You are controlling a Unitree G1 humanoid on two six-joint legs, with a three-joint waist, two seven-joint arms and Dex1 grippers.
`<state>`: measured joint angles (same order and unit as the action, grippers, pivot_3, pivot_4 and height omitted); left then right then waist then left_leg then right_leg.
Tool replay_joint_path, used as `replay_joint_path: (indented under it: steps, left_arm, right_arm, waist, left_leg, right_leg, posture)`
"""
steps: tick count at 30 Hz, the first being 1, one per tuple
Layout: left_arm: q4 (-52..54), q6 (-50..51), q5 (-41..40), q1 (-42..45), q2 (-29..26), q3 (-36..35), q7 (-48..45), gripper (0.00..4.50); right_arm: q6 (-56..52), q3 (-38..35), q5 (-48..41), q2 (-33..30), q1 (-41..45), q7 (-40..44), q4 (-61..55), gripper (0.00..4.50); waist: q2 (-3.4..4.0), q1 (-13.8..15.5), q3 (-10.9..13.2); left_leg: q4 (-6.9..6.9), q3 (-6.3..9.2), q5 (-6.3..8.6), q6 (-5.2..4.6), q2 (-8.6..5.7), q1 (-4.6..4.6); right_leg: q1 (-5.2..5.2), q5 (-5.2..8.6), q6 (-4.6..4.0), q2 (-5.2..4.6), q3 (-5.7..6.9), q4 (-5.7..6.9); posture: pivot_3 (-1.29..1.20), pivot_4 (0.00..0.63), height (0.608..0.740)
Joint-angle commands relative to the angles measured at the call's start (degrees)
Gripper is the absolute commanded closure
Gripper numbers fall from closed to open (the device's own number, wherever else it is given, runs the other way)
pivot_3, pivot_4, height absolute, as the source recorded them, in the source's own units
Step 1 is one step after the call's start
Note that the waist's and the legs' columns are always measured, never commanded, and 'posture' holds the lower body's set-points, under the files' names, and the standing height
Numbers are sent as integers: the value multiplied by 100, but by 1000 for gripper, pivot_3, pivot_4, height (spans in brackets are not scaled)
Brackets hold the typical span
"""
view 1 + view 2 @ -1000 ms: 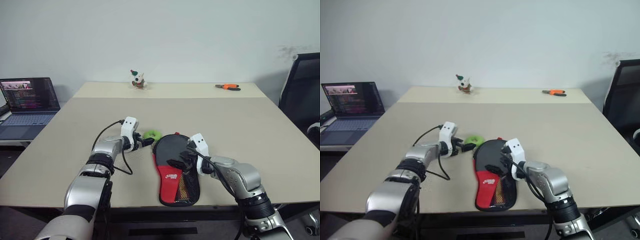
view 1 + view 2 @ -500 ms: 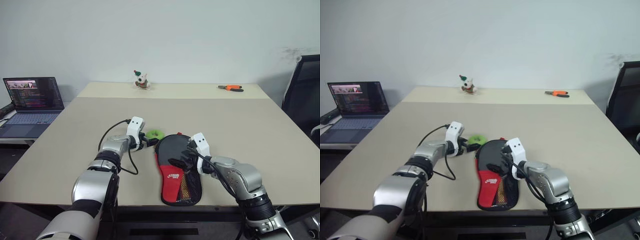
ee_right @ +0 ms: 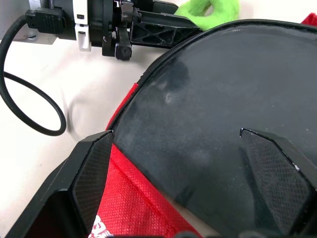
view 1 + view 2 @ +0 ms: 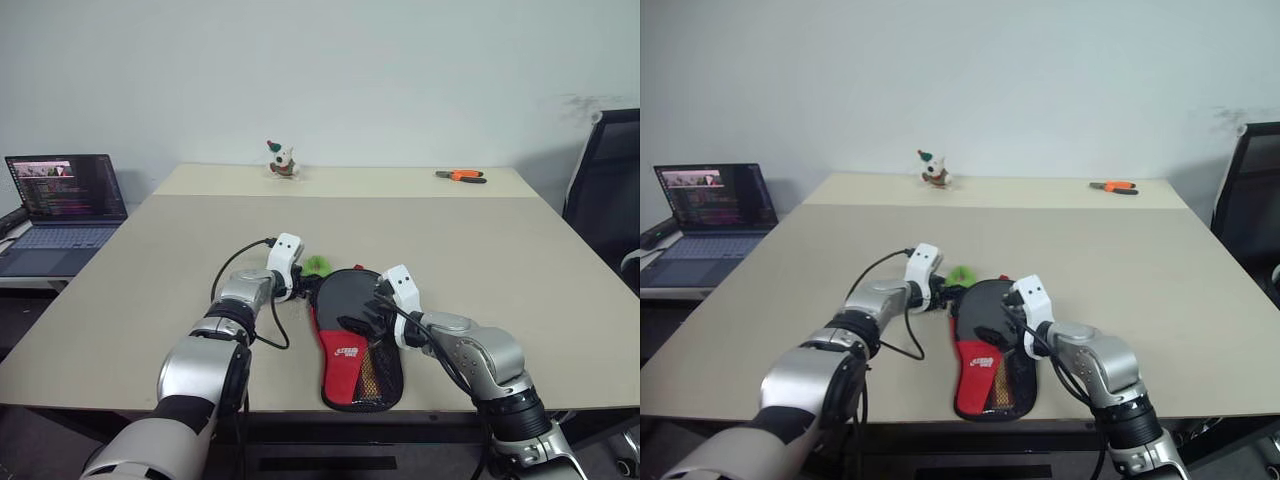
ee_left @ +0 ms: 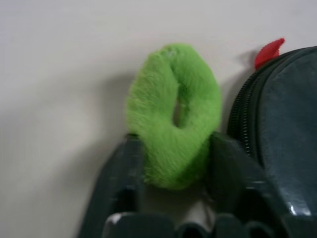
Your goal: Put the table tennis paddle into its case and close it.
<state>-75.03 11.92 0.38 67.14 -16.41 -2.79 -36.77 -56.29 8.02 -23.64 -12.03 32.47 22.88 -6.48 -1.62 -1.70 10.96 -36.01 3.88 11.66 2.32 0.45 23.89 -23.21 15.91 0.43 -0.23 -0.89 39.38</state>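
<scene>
Black-and-red case (image 4: 352,345) is lying lengthwise, round end pointing away from you; left gripper (image 5: 173,163) is pinching the green ring (image 5: 174,111), right gripper (image 3: 193,168) is spread wide.

Words on things: almost none that can be read

The case (image 4: 355,345) has a white logo on its red part, toward 6 o'clock, too small to read. The laptop (image 4: 62,200) screen shows tiny lines, too small to read.

Both arms: silver-grey metal shells, black joint bands at elbow and forearm. White camera block on each wrist. Left tool (image 4: 305,284) and right tool (image 4: 362,318): black fingers (image 3: 94,171), diamond-textured pads. Black cable loops from a plug on the left wrist back along the forearm.
</scene>
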Motion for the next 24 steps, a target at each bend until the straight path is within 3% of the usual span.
replay_joint_path:
  steps: [1, 3, 24]
  left_arm:
    - [-43, -67, 17, 153, 86, -74, 32, 4056]
    - [-28, -85, -13, 171, 91, -126, 46, 4428]
    - [-105, -582, 622, 433, -141, 175, 720, 4443]
  right_arm:
    - [-13, -95, -24, 16, 37, -19, -214, 0]
    - [-5, -83, -9, -7, 40, -23, -210, 0]
    - [673, 1004, 886, -227, -128, 533, 890, 0]
  waist:
    - [0, 1, 0]
    - [0, 1, 0]
    - [-9, -30, -7]
  left_leg:
    - [-1, 0, 0, 0, 0, 0]
    - [-2, 0, 0, 0, -1, 0]
    - [-9, -8, -2, 3, -3, -23]
  right_leg:
    - [0, 0, 0, 0, 0, 1]
    - [0, 0, 0, 0, 0, 2]
    - [1, 12, 22, 7, -8, 40]
  posture:
    - [0, 150, 740]
    - [0, 150, 740]
    - [0, 150, 740]
